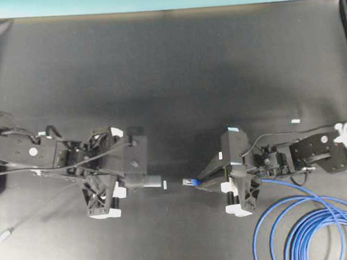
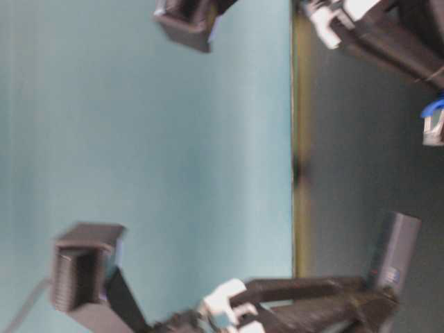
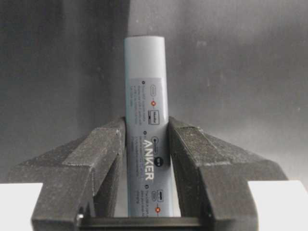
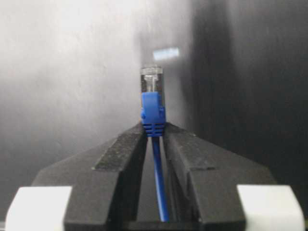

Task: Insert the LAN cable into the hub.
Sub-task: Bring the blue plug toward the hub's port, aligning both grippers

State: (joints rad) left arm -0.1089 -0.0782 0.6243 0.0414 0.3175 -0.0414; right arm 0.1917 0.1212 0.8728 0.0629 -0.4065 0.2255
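My left gripper [image 1: 133, 181] is shut on the hub [image 1: 148, 182], a slim grey bar whose lighter end points right. In the left wrist view the hub [image 3: 146, 91] stands pinched between both fingers [image 3: 103, 144], label side up. My right gripper [image 1: 203, 181] is shut on the LAN cable just behind its clear plug [image 1: 191, 182]. In the right wrist view the plug [image 4: 152, 83] and blue boot stick out past the fingertips [image 4: 126, 144]. Plug and hub end face each other across a small gap. The table-level view shows the hub [image 2: 394, 244] and the plug [image 2: 433, 126] apart.
The blue cable trails right from my right gripper into a coil of loops [image 1: 314, 230] at the front right. The hub's thin grey cord runs left to a silver plug [image 1: 4, 236] near the front left edge. A small white tag [image 1: 294, 121] lies on the black mat.
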